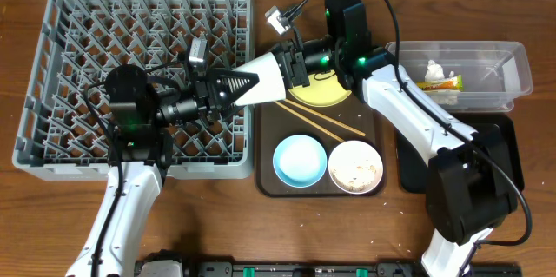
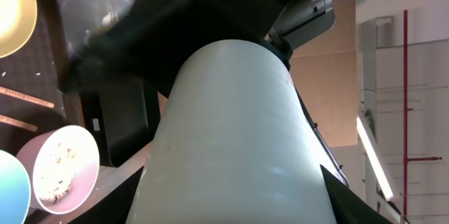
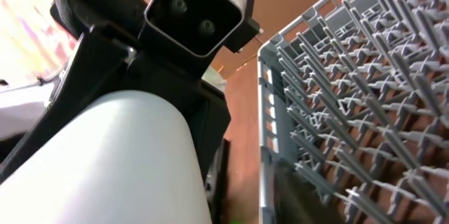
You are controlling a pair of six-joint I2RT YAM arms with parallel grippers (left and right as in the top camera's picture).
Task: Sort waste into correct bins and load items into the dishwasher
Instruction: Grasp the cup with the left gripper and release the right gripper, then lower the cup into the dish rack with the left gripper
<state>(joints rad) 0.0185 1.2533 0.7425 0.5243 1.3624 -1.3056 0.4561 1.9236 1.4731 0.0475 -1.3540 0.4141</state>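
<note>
- Dish rack: grey and pegged, upper left of the overhead view. No dishes show in it. Its edge lies just below where the arms meet, so it is likely where the cup is headed.
- Table: brown wood grain with a few pale crumbs near the bottom edge.
- Brown tray: centre, beside the rack, holding the dishes not yet loaded.
- Black tray: right, partly under the right arm.
- Clear container: upper right, with the green-and-yellow wrapper inside.
- Yellow plate: top of the brown tray, half hidden by the right arm.
- Blue bowl and white bowl: side by side at the tray's bottom edge, the white one flecked with food scraps.
- Cup: white, lying sideways in the air at centre, spanned by both arms. This looks like a handover.
  - Left jaws: closed on its narrower end.
  - Right jaws: at its wide end; whether they grip, I cannot tell.
- Chopsticks: lying slantwise on the tray.
- Room: pale walls, with a red frame at the right of the left wrist view.
</note>
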